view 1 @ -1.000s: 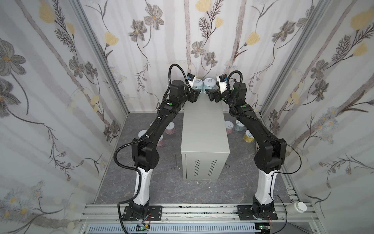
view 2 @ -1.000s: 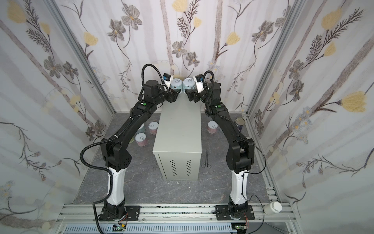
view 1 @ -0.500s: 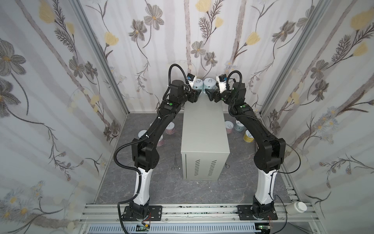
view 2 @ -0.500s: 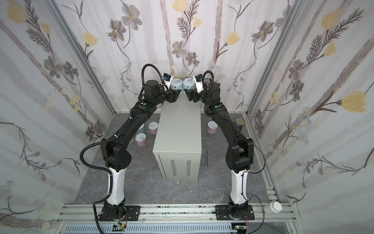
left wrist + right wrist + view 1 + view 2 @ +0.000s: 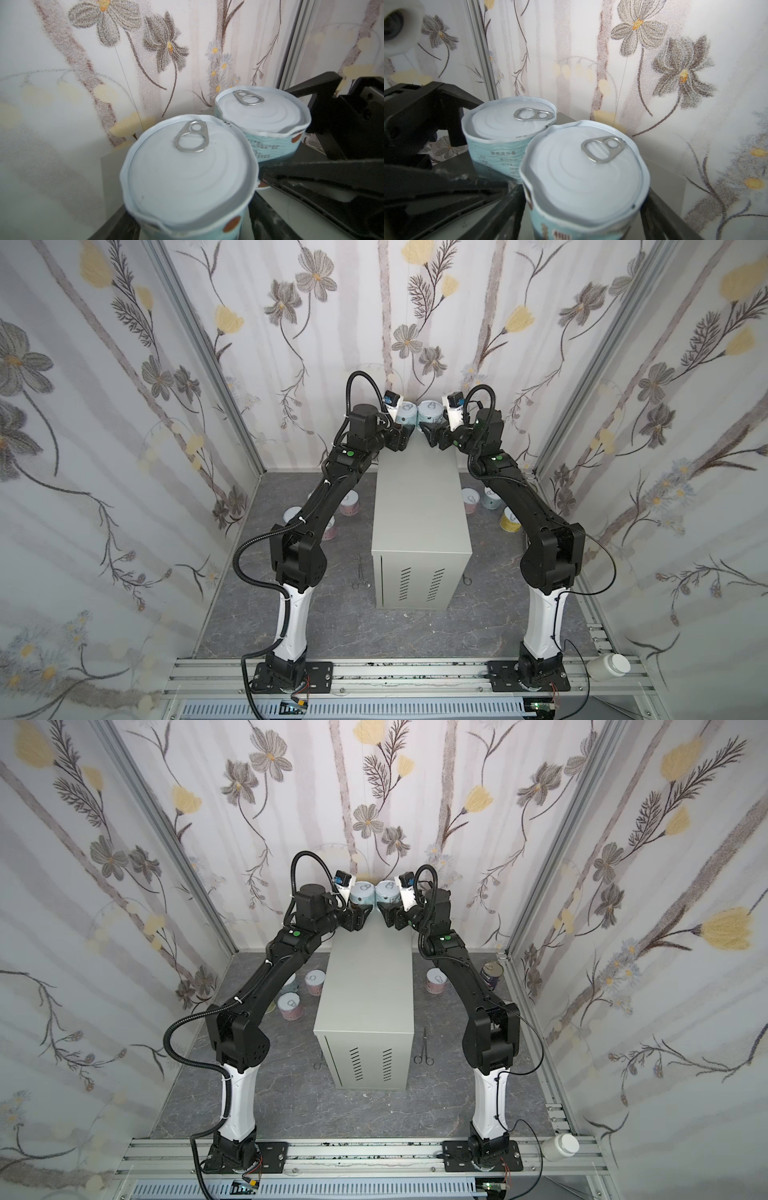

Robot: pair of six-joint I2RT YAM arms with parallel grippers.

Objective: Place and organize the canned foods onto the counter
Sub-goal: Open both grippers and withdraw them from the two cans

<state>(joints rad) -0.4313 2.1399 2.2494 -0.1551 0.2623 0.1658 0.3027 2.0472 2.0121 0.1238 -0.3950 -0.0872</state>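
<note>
Placement in hand: a pale-blue can [image 5: 405,414] is straddled by the left claw [image 5: 401,433], a second pale-blue can [image 5: 431,415] by the right claw [image 5: 432,432], set touching at the far end of the bench [image 5: 419,506]. Whether either can is clamped cannot be told. Next, full release and a clean lift away are called for.

L can [image 5: 187,176] btwn L fingers [image 5: 268,220], R can [image 5: 583,180] btwn R fingers [image 5: 508,212]; cans touching, on counter [image 5: 419,506] back end.

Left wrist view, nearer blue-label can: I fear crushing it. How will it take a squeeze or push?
Blue-label can looks short and wide, so probably won't tip. Its wrinkled label rim may crumple or slip. Pushing likely shoves the touching neighbour can.
</note>
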